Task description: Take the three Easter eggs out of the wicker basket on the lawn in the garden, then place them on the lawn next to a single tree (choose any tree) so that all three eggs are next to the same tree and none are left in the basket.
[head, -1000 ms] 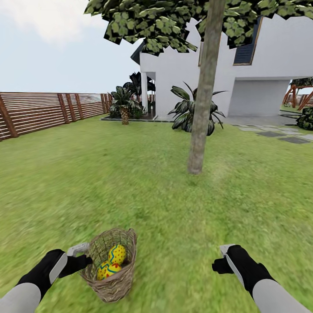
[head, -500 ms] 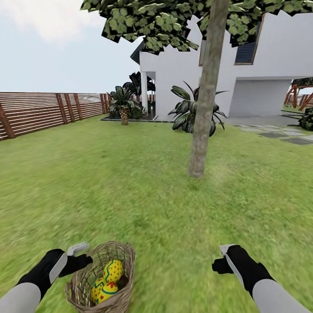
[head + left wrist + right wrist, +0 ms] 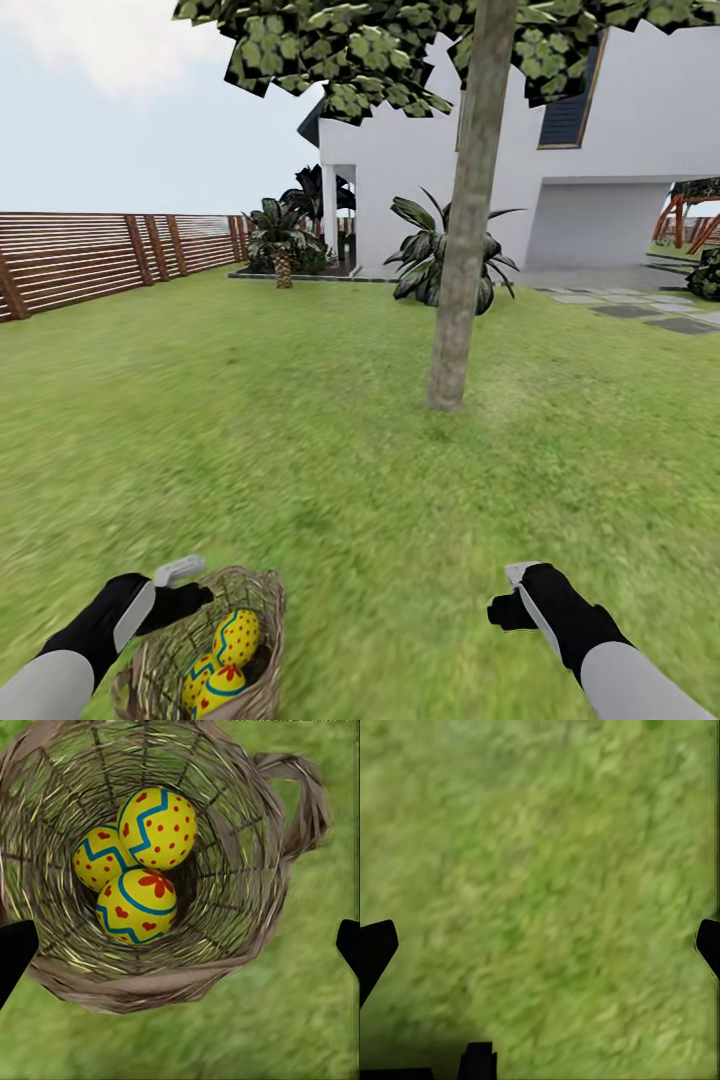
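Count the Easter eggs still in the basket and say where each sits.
3, clustered inside the wicker basket: the dotted egg, the flower egg touching it, and the third egg partly behind both.

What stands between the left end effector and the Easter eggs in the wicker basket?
Nothing visible: the left end effector hangs open above the wicker basket, whose mouth is uncovered, leaving the three Easter eggs exposed.

Home garden: lawn [image 3: 300, 420], wooden fence [image 3: 100, 255], white house [image 3: 600, 150].
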Motion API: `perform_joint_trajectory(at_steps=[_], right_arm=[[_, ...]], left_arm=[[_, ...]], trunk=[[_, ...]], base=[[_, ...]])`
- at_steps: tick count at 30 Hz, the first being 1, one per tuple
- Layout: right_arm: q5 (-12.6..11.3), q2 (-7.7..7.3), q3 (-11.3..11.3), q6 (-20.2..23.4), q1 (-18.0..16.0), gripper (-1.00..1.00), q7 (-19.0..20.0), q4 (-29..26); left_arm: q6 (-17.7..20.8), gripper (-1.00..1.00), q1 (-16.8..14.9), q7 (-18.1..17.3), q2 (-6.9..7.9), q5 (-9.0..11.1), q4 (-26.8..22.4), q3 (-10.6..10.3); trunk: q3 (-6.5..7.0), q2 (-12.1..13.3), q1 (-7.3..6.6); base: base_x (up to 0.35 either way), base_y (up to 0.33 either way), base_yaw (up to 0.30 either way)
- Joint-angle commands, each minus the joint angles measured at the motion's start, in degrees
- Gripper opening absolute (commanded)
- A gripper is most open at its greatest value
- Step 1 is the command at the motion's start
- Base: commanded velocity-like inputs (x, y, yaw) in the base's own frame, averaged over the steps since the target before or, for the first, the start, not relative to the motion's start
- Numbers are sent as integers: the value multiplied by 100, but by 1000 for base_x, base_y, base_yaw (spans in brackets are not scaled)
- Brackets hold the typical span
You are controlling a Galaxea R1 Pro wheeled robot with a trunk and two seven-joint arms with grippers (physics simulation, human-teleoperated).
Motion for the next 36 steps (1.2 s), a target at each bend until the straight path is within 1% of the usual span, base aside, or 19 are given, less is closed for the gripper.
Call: perform_joint_trajectory(at_steps=[1,8,17,21,22,24,26,28,31,36], right_arm=[[52,-8,30,26,-1,100,48,-8],[52,-2,31,26,-2,100,48,-8],[52,-1,32,23,-2,100,48,-8],[52,-3,31,26,-1,100,48,-8],[52,-4,31,25,-1,100,48,-8],[52,-5,31,26,-2,100,48,-8],[52,-2,31,26,-2,100,48,-8],[52,-2,33,26,-3,100,48,-8],[52,-1,32,26,-2,100,48,-8],[50,-1,31,26,-2,100,43,-8]], left_arm=[[36,100,-2,-17,-4,-7,-8,25],[33,100,-2,-19,-31,-3,-10,27],[34,100,-2,-14,-33,-5,-8,30],[81,100,-2,-11,37,-18,-7,25],[93,100,-2,-12,67,-61,-7,25],[140,100,-2,-20,123,-325,-7,29],[208,100,-2,-22,131,-595,-7,32],[259,100,-2,-23,125,-790,-7,33],[286,100,-2,-23,126,-900,-7,33],[295,100,-2,-23,125,-936,-7,34]], trunk=[[-6,-3,2],[-6,-3,2],[-6,-3,2],[-6,-3,2],[-6,-3,2],[-6,-3,2],[-6,-3,2],[-6,-3,2],[-6,-3,2],[-6,-3,2]], base=[[220,-290,0],[204,-245,0],[18,-20,0],[0,0,0],[0,0,0],[0,0,0],[0,0,0],[0,0,0],[0,0,0],[0,0,0]])
